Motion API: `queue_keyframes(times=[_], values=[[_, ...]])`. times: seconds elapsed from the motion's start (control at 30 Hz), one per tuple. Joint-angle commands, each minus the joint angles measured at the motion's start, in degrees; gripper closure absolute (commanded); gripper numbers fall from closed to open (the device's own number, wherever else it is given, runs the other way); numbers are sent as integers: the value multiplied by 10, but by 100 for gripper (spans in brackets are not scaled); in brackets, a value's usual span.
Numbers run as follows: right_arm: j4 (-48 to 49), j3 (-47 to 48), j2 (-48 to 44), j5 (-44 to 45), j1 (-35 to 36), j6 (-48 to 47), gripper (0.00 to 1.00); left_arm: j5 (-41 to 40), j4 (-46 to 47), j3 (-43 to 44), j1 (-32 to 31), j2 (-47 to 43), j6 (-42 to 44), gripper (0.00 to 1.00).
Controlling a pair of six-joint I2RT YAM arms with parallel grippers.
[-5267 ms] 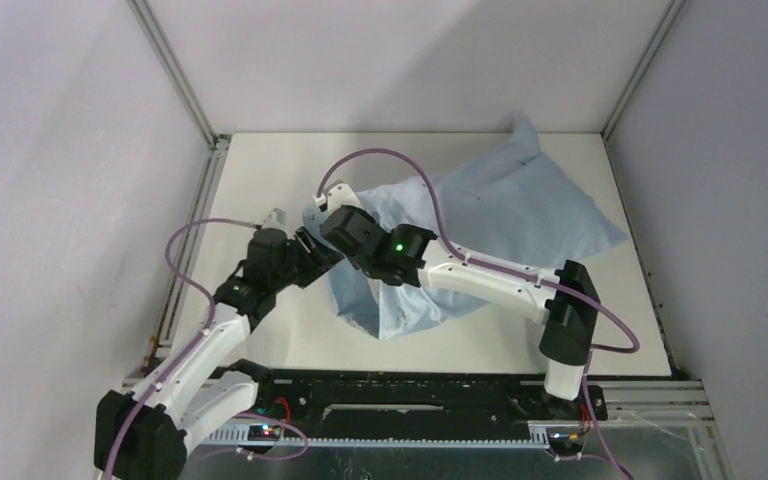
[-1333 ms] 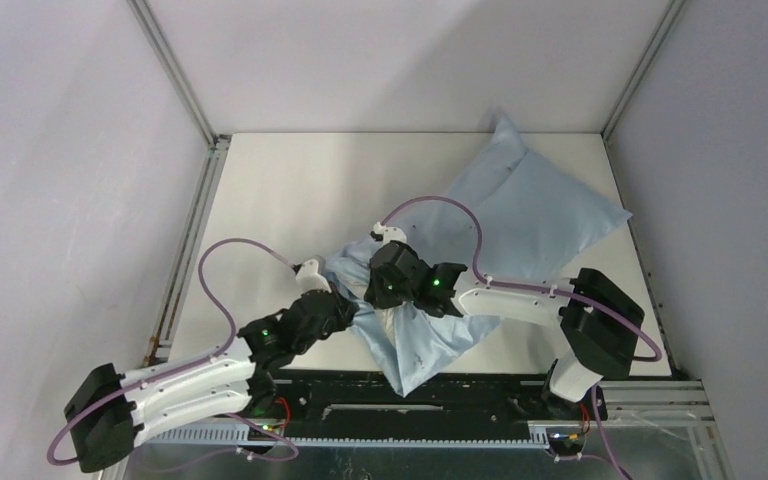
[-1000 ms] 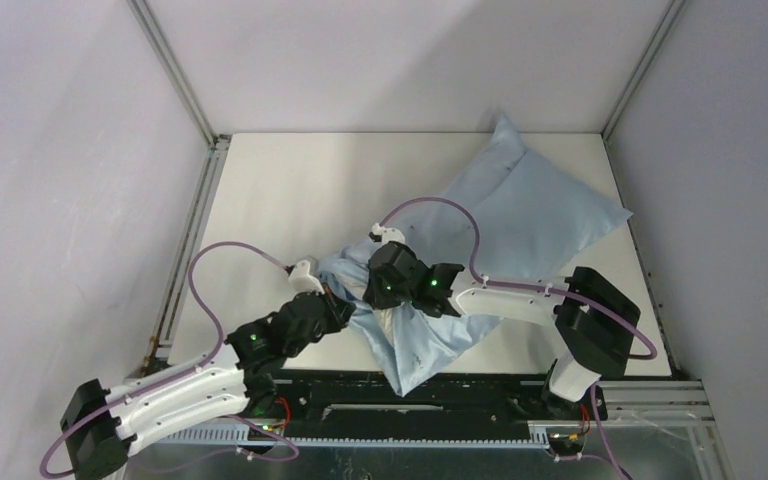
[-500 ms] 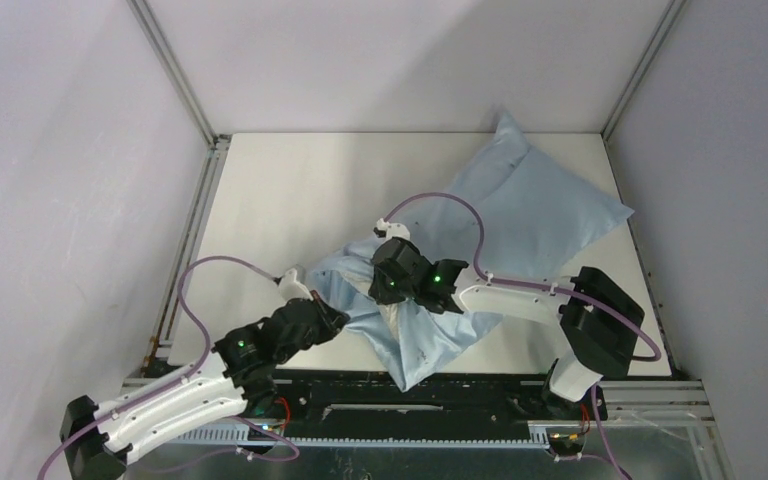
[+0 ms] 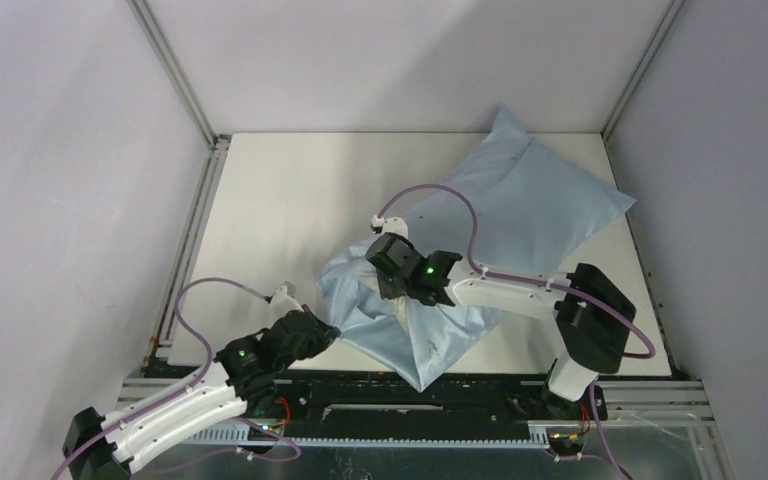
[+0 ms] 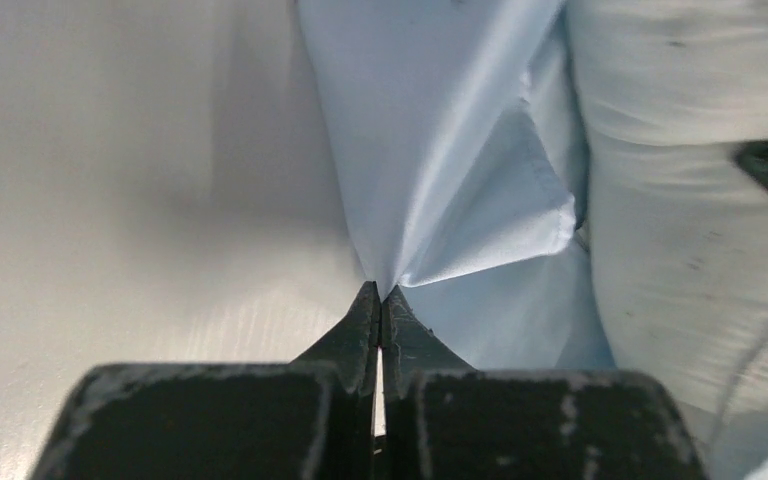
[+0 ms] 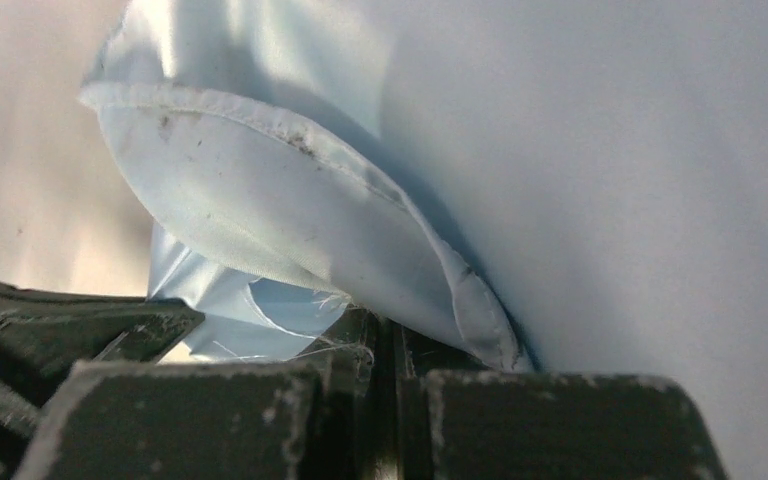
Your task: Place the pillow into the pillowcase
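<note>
The pillowcase (image 5: pixel 530 210) lies slantwise on the bench (image 5: pixel 280 200), from the far right corner to the near middle. Its far part looks plump, so we judge that the pillow is already mostly inside. Only at the near end, where the mouth is, do we see the pillow (image 7: pixel 260 220) itself: a white seamed corner that comes out of the blue cloth. The left jaws, at the end of the left arm (image 5: pixel 175 400) by the near left edge, are closed on a fold of the hem. The cloth runs tight from them, and we think this is to stretch the mouth toward the left. The right jaws, at the near middle, are closed too. They seem to pinch the white corner of the pillow itself, probably to hold the pillow steady. What remains, in our judgement, is to draw the hem over this last corner.
</note>
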Motion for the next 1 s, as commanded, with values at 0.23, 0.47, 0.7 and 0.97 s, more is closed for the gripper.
queue_keyframes(times=[0.23, 0.47, 0.7, 0.97], values=[[36, 24, 110, -31, 37, 25, 100, 8, 44, 29, 3, -13, 103, 98], [47, 24, 111, -39, 36, 25, 100, 3, 6, 98, 2, 13, 140, 60], [49, 24, 109, -39, 34, 25, 100, -17, -59, 218, 1, 103, 172, 54], [84, 7, 109, -95, 17, 40, 100, -41, -31, 278, -7, 279, 209, 54]])
